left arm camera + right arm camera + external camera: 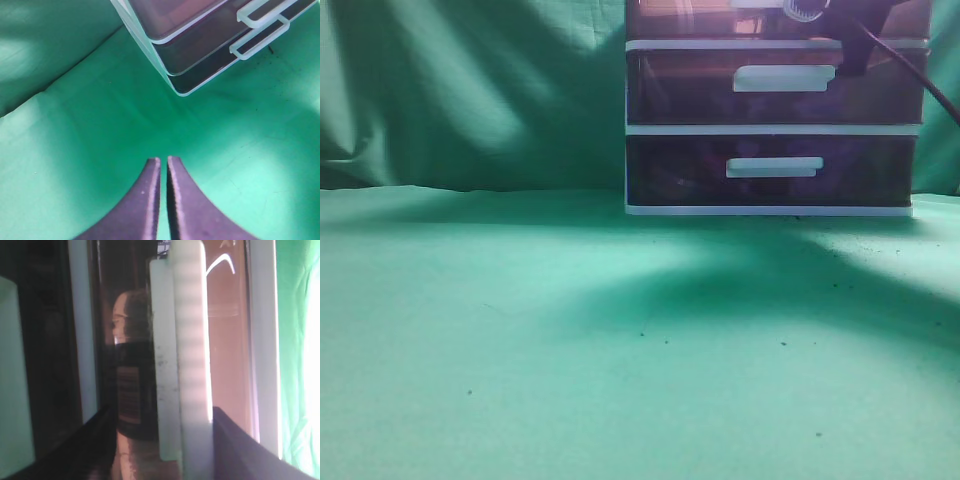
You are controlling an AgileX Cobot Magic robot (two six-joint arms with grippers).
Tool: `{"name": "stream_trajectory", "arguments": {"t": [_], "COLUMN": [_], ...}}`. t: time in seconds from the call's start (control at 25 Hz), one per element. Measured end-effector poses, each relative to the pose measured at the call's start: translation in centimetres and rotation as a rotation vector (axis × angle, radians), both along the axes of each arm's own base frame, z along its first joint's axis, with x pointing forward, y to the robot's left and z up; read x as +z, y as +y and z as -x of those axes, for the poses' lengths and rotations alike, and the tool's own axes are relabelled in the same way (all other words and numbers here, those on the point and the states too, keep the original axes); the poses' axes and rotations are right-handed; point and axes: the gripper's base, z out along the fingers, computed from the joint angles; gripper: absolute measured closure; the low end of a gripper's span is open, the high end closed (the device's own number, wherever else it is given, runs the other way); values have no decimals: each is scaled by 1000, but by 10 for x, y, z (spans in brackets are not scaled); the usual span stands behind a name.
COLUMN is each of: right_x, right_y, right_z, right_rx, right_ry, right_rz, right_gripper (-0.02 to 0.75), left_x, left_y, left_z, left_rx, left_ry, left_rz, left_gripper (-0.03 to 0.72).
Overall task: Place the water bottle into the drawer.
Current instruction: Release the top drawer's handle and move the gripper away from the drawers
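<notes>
The reddish-brown drawer [700, 20] shows at the top edge of the exterior view, above two purple drawers. In the right wrist view its translucent front [227, 340] fills the frame, and its white bar handle [190, 340] runs between my right gripper's [165, 445] two fingers. The fingers are spread on either side of the handle; the right one touches it, the left one stands apart. The water bottle [131, 390], dark with a label, shows through the front, inside the drawer. My left gripper [163, 162] is shut and empty above the green cloth.
The white-framed drawer unit [770, 129] stands at the back right on the green cloth [570, 330]; it also shows in the left wrist view [150, 45]. Its two purple drawers [680, 170] are shut. A green curtain [470, 90] hangs behind.
</notes>
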Motion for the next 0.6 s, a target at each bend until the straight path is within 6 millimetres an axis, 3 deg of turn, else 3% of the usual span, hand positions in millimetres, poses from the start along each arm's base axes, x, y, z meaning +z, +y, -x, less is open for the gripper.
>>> {"name": "stream_trajectory", "arguments": {"t": [0.6], "right_x": [10], "right_y": [4], "right_z": [10], "right_rx": [-19], "right_ry": [53], "right_rz": [-18], "right_gripper": [374], "left_x": [0], "left_y": [0], "left_z": [0], "left_rx": [0], "left_ry": [0], "left_rz": [-1], "left_gripper": [688]}}
